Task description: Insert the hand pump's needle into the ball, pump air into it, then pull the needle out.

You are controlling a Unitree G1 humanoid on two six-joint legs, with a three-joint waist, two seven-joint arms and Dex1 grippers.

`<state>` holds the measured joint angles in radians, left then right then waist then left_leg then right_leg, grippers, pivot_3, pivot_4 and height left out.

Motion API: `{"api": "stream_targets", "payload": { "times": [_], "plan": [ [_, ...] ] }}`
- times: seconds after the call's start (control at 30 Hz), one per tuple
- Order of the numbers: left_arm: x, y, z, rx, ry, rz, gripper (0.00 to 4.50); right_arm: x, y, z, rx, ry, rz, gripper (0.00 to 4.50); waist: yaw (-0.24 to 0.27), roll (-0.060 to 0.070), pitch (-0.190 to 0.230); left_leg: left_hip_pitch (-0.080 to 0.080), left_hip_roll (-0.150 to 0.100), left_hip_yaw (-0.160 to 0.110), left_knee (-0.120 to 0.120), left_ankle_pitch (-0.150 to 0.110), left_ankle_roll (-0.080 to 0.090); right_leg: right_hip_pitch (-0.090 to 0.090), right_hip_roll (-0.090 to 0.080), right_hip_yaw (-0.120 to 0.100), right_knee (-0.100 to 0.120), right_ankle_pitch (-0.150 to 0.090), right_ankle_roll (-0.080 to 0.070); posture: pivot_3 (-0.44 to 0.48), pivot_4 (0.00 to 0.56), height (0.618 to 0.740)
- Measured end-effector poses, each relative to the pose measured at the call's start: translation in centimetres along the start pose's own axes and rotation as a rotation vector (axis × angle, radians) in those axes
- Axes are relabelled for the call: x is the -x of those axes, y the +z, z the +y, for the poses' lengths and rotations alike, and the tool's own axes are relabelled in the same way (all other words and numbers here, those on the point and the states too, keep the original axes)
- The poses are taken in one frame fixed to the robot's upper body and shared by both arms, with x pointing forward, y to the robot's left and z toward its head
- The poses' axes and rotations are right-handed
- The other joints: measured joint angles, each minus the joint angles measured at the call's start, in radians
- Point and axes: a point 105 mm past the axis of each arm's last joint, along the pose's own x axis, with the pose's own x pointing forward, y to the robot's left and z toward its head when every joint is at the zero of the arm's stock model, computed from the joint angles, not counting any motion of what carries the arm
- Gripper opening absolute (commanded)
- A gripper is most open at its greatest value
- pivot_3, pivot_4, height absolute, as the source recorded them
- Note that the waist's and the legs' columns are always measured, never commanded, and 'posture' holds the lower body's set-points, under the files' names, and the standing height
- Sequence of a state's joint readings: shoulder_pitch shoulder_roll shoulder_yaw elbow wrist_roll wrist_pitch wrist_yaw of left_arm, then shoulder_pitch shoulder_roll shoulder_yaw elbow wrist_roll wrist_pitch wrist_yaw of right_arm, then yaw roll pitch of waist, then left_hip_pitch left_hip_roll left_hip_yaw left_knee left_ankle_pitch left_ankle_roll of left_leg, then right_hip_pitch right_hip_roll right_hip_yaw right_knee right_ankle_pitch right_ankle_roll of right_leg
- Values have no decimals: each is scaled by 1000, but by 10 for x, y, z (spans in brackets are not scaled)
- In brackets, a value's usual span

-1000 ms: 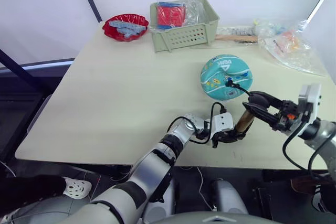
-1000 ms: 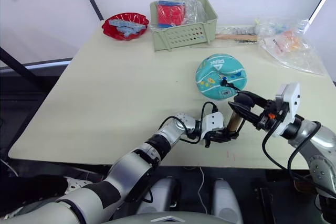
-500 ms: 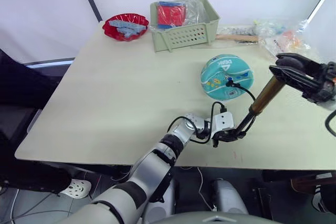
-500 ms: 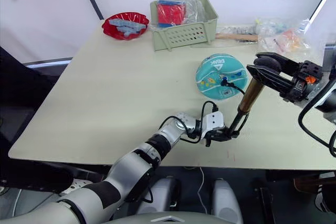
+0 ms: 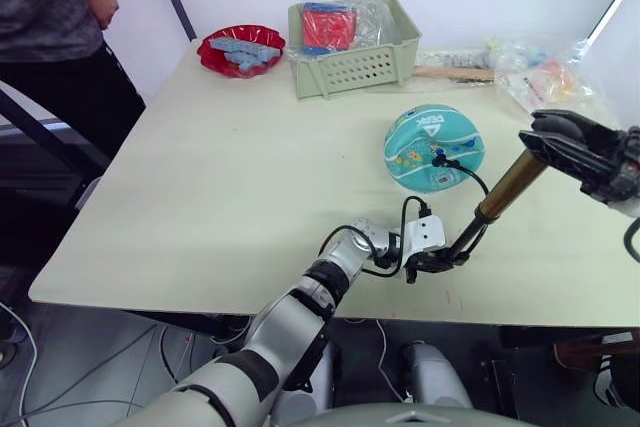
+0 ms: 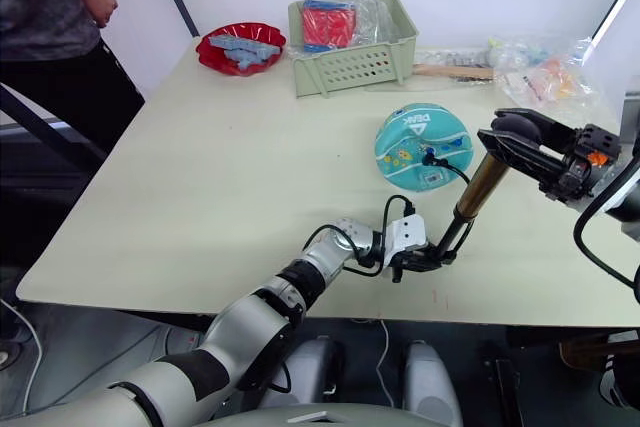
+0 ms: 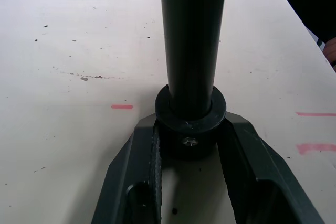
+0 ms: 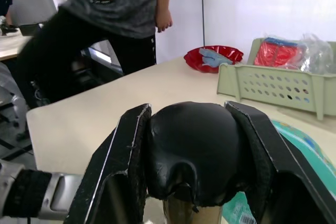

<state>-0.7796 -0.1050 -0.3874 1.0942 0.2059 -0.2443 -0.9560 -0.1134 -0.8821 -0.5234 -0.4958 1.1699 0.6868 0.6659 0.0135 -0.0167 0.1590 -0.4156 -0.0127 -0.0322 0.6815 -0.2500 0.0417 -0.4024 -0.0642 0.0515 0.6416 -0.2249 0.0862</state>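
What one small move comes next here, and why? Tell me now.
Probably push the hand pump's handle back down. The right end effector grips it with the hand pump extended, the left end effector clamps its base, and the needle sits in the ball.

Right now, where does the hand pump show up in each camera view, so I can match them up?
Left eye: hand pump slants right of the ball.
Right eye: same slant, right of centre.
Left wrist: its black base sits between the left gripper fingers.
Right wrist: its black handle fills the right gripper.
Shared landmark: the green basket.
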Motion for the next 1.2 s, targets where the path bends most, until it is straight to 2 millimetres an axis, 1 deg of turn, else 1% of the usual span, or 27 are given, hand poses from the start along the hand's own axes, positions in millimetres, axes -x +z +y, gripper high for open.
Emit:
{"api": "stream_targets", "payload": {
  "times": [0.1,0.23,0.33,0.4,0.57,0.63,0.77,0.87,0.97,1.07,1.1,1.17,1.2],
  "plan": [
    [1,-2,0,5,3,7,1095,0,-15,1,-8,-12,5,1721,-2,-3,-4,2,0,0,0,0,0,1,0,0,0,0,0,0,150,738],
    [0,-4,-1,3,-2,16,1095,-2,-45,4,-22,-28,38,1721,-2,-7,-8,1,1,-1,0,0,0,1,1,-1,0,-1,-1,0,150,738],
    [0,-5,-1,2,0,18,1095,-4,-62,5,-14,-37,69,1721,-2,-9,-9,2,1,-1,0,0,0,1,1,-2,0,-1,-1,0,150,738],
    [1,-6,-2,6,0,20,1095,-5,-80,5,-32,-58,74,1721,-2,-12,-12,2,1,-2,0,0,0,2,1,-3,0,-1,-1,0,150,738],
    [1,-7,-2,6,1,23,1095,-7,-109,8,-44,-84,93,1721,-3,-12,-14,3,2,-3,-1,0,0,3,1,-5,0,-2,-2,0,150,738],
    [1,-8,-2,5,-1,25,1095,-6,-125,9,-50,-92,112,1721,-3,-12,-15,3,2,-3,-1,0,0,3,1,-5,0,-2,-3,0,150,738],
    [1,-9,-2,2,-1,33,1095,-9,-128,12,0,-76,100,1721,-4,-11,-17,6,2,-4,-1,0,0,7,1,-6,-1,-3,-3,0,150,738],
    [1,-9,-2,1,-1,34,1095,-9,-127,11,6,-75,97,1721,-4,-11,-17,7,2,-4,-2,0,0,7,1,-6,-1,-3,-4,0,150,738],
    [1,-8,-2,-1,-3,32,1095,-10,-118,10,-2,-65,109,1721,-3,-11,-17,6,2,-4,-2,0,0,6,1,-7,-1,-3,-4,0,150,738],
    [1,-7,-2,-4,-4,29,1095,-8,-114,8,-21,-66,125,1721,-3,-8,-15,5,2,-4,-2,0,0,6,0,-7,-1,-3,-4,0,150,738],
    [1,-6,-2,-8,-5,27,1095,-8,-106,5,-41,-74,119,1721,-3,-7,-14,5,2,-4,-2,0,0,6,0,-7,-1,-3,-4,0,150,738],
    [1,-6,-2,-10,-7,25,1095,-7,-100,4,-47,-74,112,1721,-2,-6,-13,4,2,-4,-2,0,0,5,0,-7,-2,-3,-4,0,150,738],
    [1,-5,-2,-13,-8,24,1095,-7,-91,4,-49,-66,103,1721,-2,-4,-12,3,2,-4,-2,0,0,4,0,-7,-2,-3,-4,0,150,738]
  ]
}}
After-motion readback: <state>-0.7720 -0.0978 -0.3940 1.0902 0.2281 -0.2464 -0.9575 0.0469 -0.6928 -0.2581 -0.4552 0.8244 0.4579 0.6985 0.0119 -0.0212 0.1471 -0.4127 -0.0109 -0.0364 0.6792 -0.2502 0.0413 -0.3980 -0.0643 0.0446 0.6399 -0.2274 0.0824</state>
